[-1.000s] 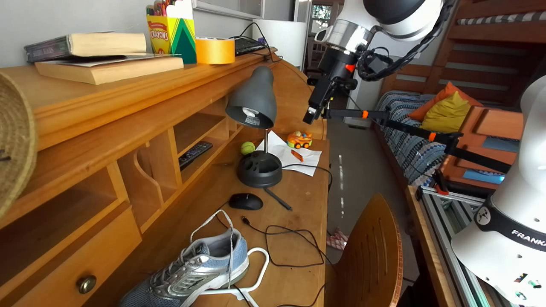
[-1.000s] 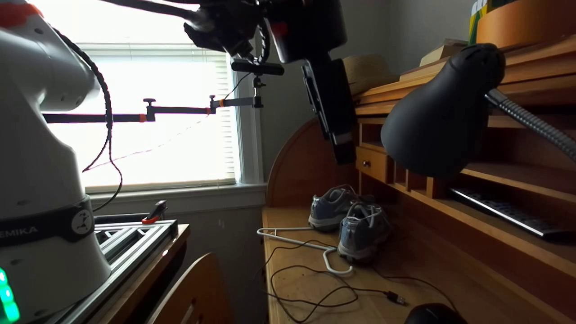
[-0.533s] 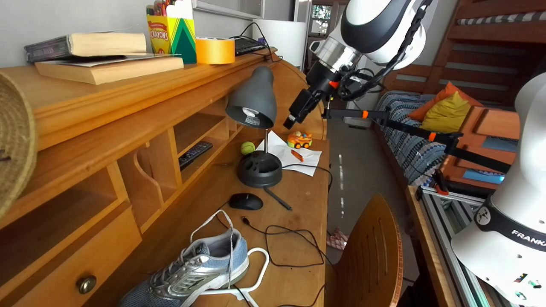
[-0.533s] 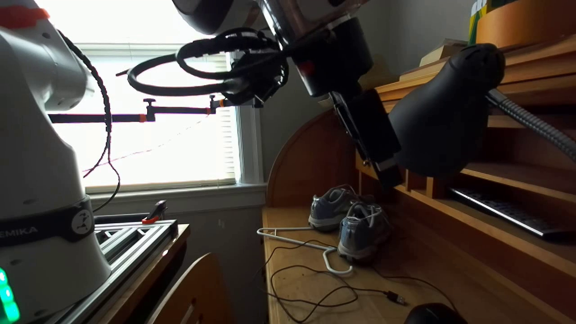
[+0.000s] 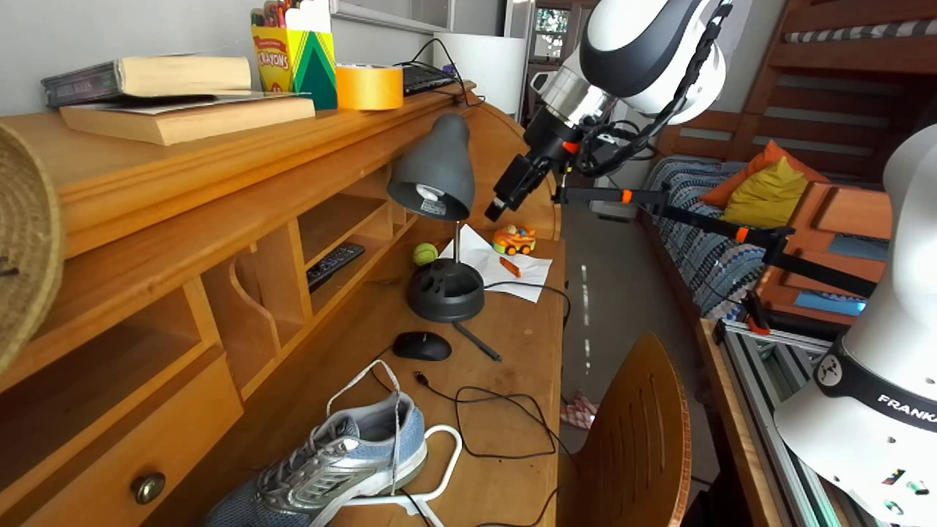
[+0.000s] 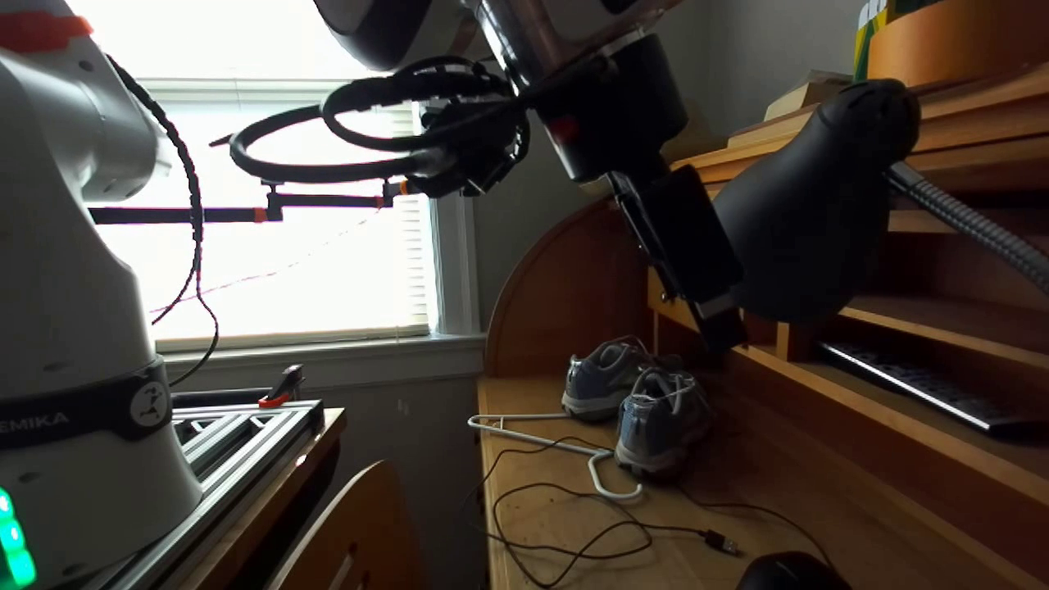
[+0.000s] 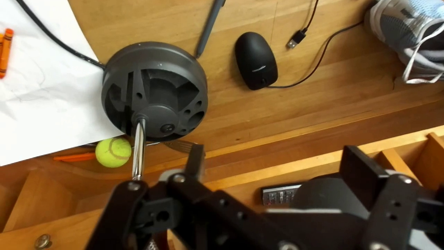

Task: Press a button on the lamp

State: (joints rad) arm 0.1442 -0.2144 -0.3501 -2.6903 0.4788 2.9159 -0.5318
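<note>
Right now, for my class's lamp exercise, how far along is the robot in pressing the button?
Done, it seems: the end effector is near the lamp. In hand: probably aiming; its jaws stand open and grip nothing. Left, likely: reaching the button on the lamp's base and pressing it, since the wrist view shows nothing touching it.

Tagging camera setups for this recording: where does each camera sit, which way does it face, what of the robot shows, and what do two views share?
An exterior view: above the desk at the shoe end, facing the lamp; the robot's base, arm and gripper show.
An exterior view: at the lamp end, facing the window; the same three robot parts show.
Wrist view: carried on the arm, looking down at lamp base and mouse; the gripper's open fingers show.
Both exterior views share lamp, mouse, gripper and shoe.
</note>
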